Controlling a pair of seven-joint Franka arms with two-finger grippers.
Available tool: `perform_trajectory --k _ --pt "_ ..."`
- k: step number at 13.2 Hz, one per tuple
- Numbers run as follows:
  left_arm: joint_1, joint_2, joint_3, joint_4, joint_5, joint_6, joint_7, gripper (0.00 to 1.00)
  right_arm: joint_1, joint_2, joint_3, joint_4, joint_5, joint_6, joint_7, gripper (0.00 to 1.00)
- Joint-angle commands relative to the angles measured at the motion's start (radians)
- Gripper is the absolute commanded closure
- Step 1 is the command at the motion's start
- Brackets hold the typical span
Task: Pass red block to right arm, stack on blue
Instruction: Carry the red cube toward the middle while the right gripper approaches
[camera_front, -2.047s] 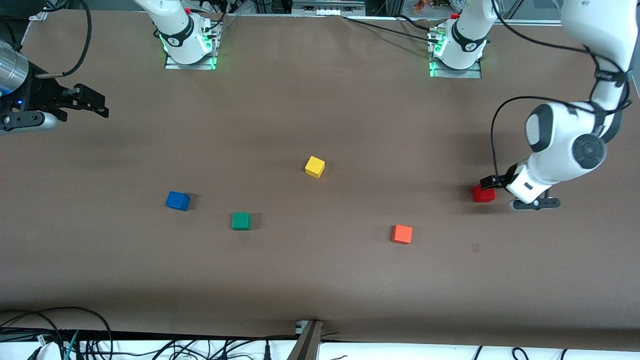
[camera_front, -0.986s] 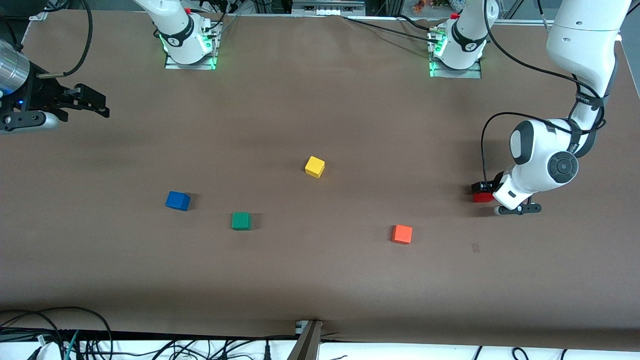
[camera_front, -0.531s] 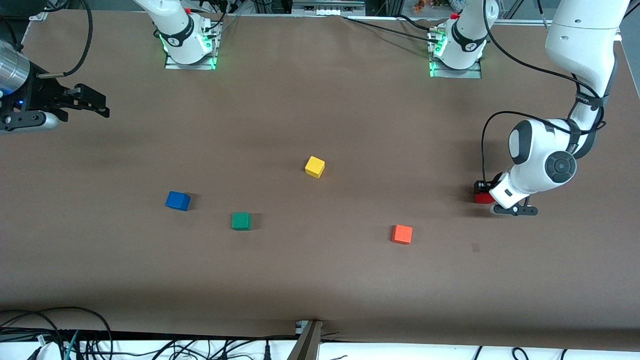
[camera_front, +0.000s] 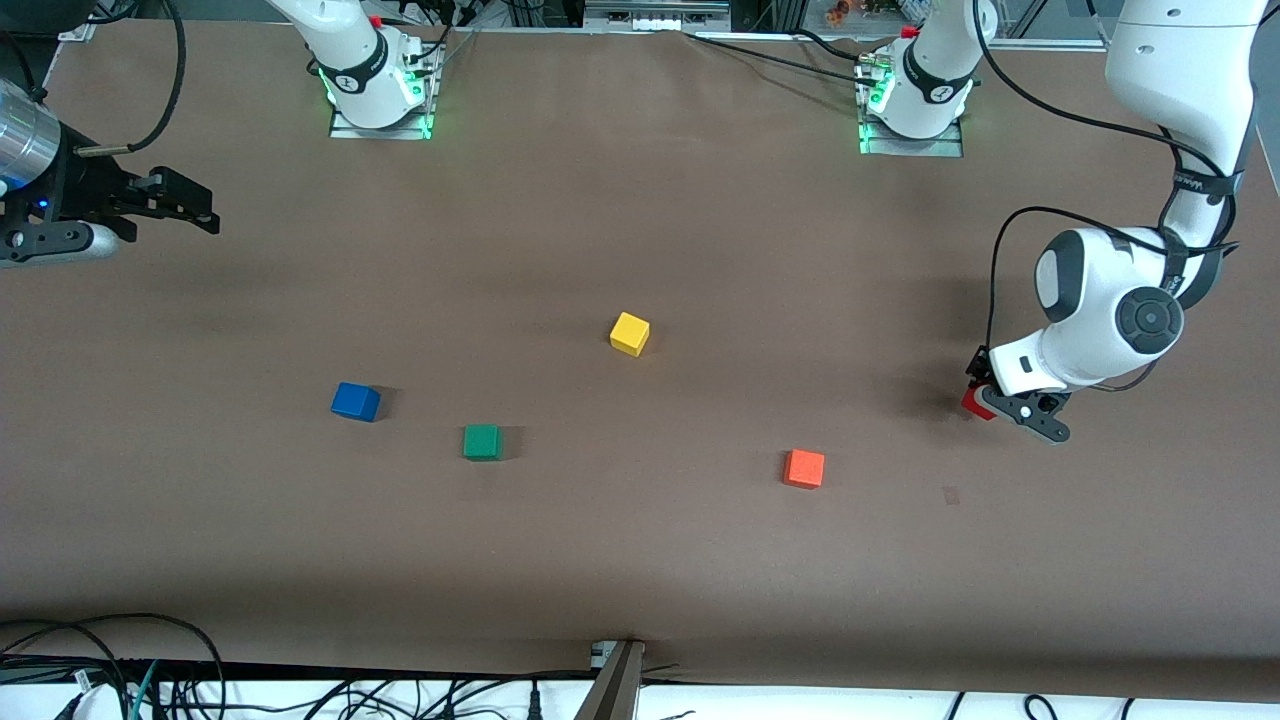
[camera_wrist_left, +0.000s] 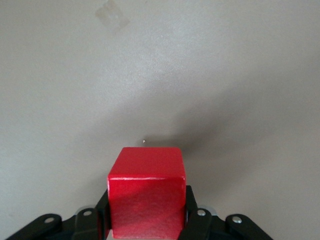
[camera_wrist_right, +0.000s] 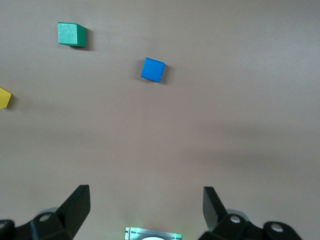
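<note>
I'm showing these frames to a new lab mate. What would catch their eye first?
Probably the left gripper shut on the red block at the left arm's end of the table. Next, four loose cubes mid-table: blue, green, yellow and orange. The right gripper waits open.

**Colours on the table**

Plain matte brown table cover (camera_front: 640, 560). Solid, unpatterned cubes: red block (camera_wrist_left: 146, 192), blue cube (camera_front: 355, 401), green cube (camera_front: 482, 441), yellow cube (camera_front: 629, 333), orange cube (camera_front: 804, 468). Black left gripper (camera_wrist_left: 145, 222) and black right gripper (camera_wrist_right: 145, 205). White arms, green-lit bases. One pale patch on the cover (camera_wrist_left: 112, 13).
</note>
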Motion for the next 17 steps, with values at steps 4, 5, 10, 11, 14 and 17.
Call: perform_trajectory --k 4,5,10,11,14,17 --pt "0.012 -0.058 -0.003 -0.012 -0.174 -0.002 0.392 1.00 -0.001 -0.010 0.006 -0.005 0.000 -0.010 0.006 0.00" --pt "0.012 -0.069 -0.003 -0.015 -0.183 -0.002 0.411 1.00 -0.003 -0.008 0.006 -0.005 0.001 -0.010 0.006 0.00" --pt "0.012 -0.074 -0.004 -0.015 -0.393 -0.012 0.668 1.00 0.002 -0.007 0.007 -0.001 0.008 -0.007 0.009 0.00" --pt "0.012 -0.075 -0.004 -0.017 -0.434 -0.016 0.711 1.00 0.002 -0.005 0.007 0.002 0.009 -0.006 0.009 0.00" --pt "0.012 -0.077 -0.014 -0.014 -0.644 -0.058 0.903 1.00 0.005 0.056 0.007 0.071 0.015 -0.015 -0.002 0.00" --pt "0.009 -0.075 -0.041 -0.004 -0.865 -0.131 1.067 1.00 0.110 0.148 0.007 0.091 0.053 -0.023 0.011 0.00"
